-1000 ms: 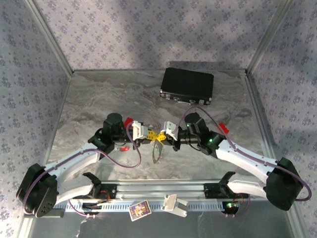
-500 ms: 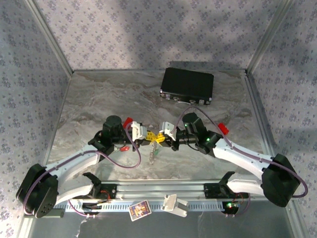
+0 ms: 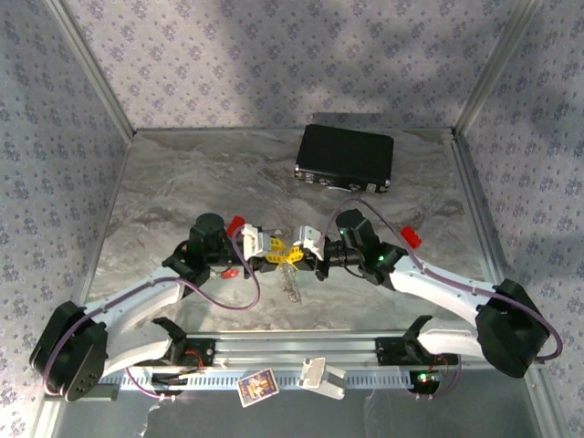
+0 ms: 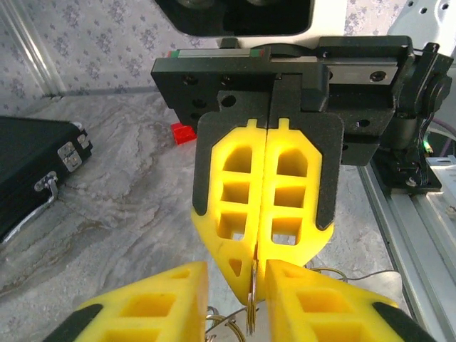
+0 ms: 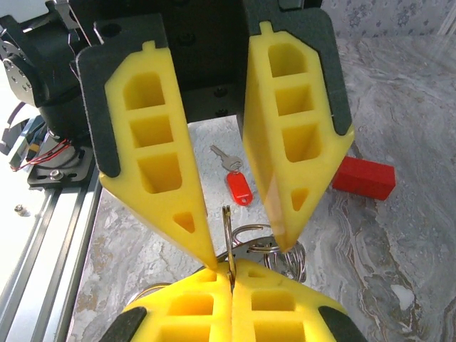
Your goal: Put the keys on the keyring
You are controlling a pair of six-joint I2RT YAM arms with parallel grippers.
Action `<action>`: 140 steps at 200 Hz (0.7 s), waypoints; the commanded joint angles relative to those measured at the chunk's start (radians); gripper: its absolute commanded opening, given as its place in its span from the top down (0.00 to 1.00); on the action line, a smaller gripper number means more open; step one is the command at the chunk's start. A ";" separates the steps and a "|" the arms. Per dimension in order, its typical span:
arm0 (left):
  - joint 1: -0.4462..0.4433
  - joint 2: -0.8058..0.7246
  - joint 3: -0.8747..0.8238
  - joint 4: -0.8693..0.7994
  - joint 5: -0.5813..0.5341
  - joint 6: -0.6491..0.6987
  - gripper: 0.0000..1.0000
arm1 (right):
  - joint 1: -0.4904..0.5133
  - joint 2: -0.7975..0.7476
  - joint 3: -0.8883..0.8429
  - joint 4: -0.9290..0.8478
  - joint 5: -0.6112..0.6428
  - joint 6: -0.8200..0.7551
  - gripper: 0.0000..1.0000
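My right gripper (image 5: 231, 274) is shut on a thin silvery ring of the keyring (image 5: 228, 226), held edge-on above the table. More silvery rings (image 5: 296, 258) hang beside it. My left gripper (image 4: 235, 313) faces it tip to tip, open, its fingers (image 5: 187, 206) either side of the ring and apart from it. From above, the two grippers (image 3: 276, 258) (image 3: 302, 256) meet mid-table and the keyring (image 3: 291, 281) dangles below them. A key with a red head (image 5: 239, 187) lies on the marble under the left gripper, also seen as the red key (image 3: 231, 272).
A black case (image 3: 345, 157) lies at the back of the table. A red block (image 3: 235, 225) sits behind the left wrist, another red block (image 3: 412, 235) by the right arm. A card (image 3: 257, 386) and a white part (image 3: 321, 376) rest on the front rail.
My left gripper was shut at the ring and has opened. The right gripper keeps its grip, and the hanging rings have swung slightly.
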 commanded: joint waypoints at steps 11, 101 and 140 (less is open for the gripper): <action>0.025 -0.066 -0.027 -0.053 -0.010 0.002 0.64 | -0.008 0.021 -0.010 0.010 -0.009 0.001 1.00; 0.058 -0.123 -0.027 -0.146 -0.018 0.012 0.60 | 0.001 0.012 0.013 -0.037 -0.015 -0.020 1.00; 0.057 -0.068 0.010 -0.145 0.034 0.017 0.69 | 0.018 0.015 0.027 -0.059 -0.005 -0.041 1.00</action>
